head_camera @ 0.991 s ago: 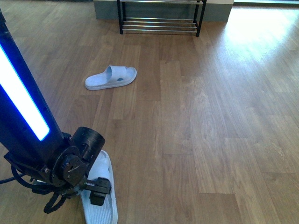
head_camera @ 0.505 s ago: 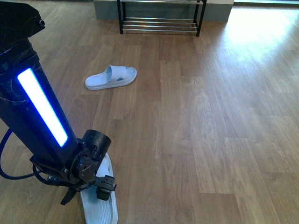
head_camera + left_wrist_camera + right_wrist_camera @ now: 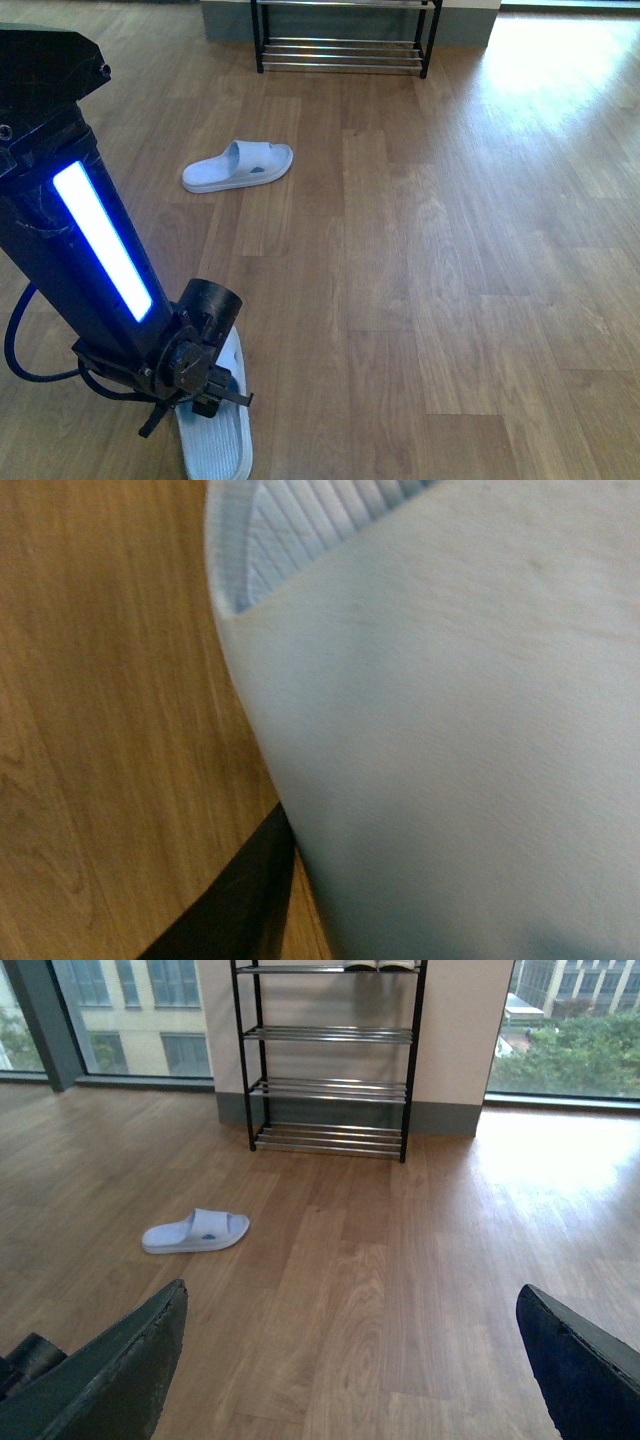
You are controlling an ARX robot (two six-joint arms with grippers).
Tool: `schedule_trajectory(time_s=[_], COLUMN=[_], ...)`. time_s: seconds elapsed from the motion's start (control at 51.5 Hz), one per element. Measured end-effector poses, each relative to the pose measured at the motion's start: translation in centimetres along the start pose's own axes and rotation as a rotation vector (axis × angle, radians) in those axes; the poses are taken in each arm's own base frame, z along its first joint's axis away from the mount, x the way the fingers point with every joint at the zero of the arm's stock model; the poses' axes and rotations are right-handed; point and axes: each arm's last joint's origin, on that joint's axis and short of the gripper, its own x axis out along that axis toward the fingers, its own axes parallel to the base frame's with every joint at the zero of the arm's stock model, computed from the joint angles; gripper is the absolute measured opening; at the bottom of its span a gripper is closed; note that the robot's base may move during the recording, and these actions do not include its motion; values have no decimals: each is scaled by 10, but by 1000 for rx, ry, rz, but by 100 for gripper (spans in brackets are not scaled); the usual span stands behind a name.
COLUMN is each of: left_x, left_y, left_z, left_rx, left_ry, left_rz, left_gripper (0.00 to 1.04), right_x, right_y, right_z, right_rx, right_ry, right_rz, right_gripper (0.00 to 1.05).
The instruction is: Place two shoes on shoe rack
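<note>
- Left tool (image 3: 212, 395): lowered onto the near slipper (image 3: 220, 448), a pale blue-white rubber slide with a ribbed footbed. It lies on the brown wood-plank floor (image 3: 450, 300) at the lower left of the front view.
- Left tool state: cannot be told. In the left wrist view the smooth strap (image 3: 450, 730) of the near slipper fills most of the frame. One black finger (image 3: 240, 900) shows just beside the strap's edge, and the other finger is hidden.
- Left arm (image 3: 50, 260): a black link slanting down to the tool, carrying a lit blue-white light strip (image 3: 100, 240).
- Right tool (image 3: 350, 1292): fingers (image 3: 110, 1370) spread wide, with nothing between them. It is held above the floor and faces the shoe rack.
- Far slipper (image 3: 238, 166): a second pale blue-white rubber slide, flat on the floor. It lies well apart from the near slipper, between it and the shoe rack, and just left of the rack's left post.
- Shoe rack (image 3: 330, 1060): a black metal frame with shelves of thin chrome rods, standing against a pale wall (image 3: 460, 1040) between large windows (image 3: 120, 1010). Four tiers show in the right wrist view. Items (image 3: 380, 965) on the top tier are cut off by the frame edge and cannot be identified.
- Task status: neither slipper is on the rack.
- Markings: a small blue mark (image 3: 258, 171) on the far slipper's strap is too small to read.
</note>
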Motion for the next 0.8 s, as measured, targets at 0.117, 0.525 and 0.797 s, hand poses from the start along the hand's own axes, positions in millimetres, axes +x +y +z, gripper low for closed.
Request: schedule_trajectory(time_s=[0.117, 0.525, 0.797], left_x=[-1, -114, -236], left_y=[2, 61, 104], left_z=[0, 34, 16], left_rx=[-13, -284, -406], left_ry=[-8, -186, -404], left_rz=[15, -4, 34], left_gripper=[18, 2, 2], right_x=[0, 0, 0], right_y=[0, 0, 0], right_z=[0, 0, 0], right_rx=[0, 0, 0], right_ry=[0, 0, 0], right_rz=[0, 0, 0], right_gripper=[95, 95, 95])
